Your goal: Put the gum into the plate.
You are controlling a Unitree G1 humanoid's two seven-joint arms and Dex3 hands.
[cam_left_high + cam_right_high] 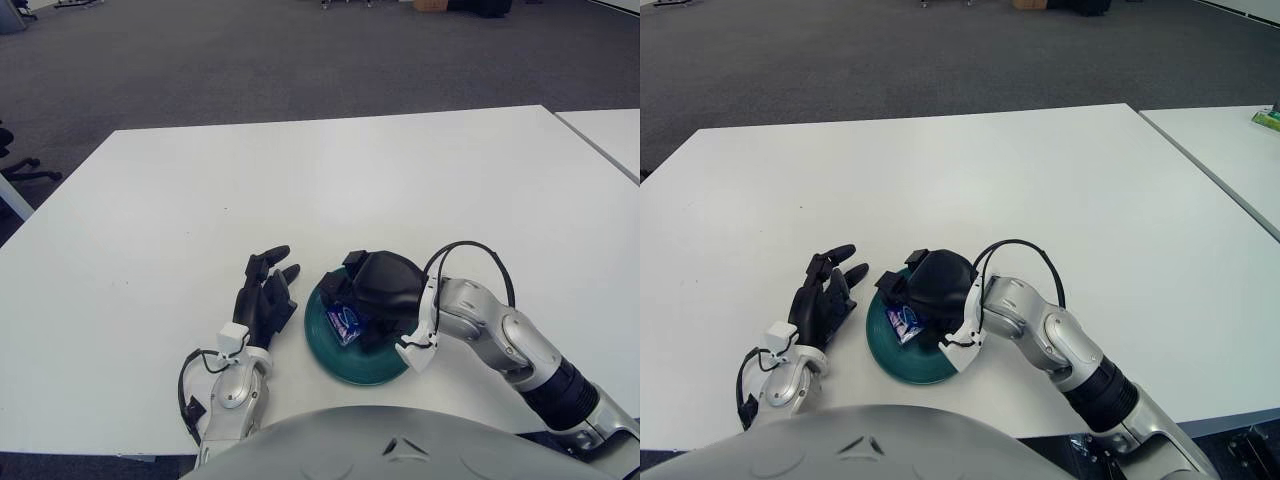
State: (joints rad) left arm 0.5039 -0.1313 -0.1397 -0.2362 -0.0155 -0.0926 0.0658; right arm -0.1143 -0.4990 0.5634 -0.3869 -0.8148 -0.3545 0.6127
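- The round dark-green plate [345,362] sits near the front edge of the white table [330,180].
- Above it, the black right hand [372,297] grips the small blue gum packet [345,324].
- The black left hand [264,305], fingers spread, lies just left of the plate.

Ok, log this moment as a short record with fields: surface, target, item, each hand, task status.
surface: white table
target: green plate, near the table's front edge
item: gum, a small blue pack, over the plate's inside, tilted
right hand: over the plate, fingers curled around the gum
left hand: shows on the table just left of the plate, fingers relaxed, holding nothing
task status: gum is at the plate but not yet released; whether it touches the plate cannot be told
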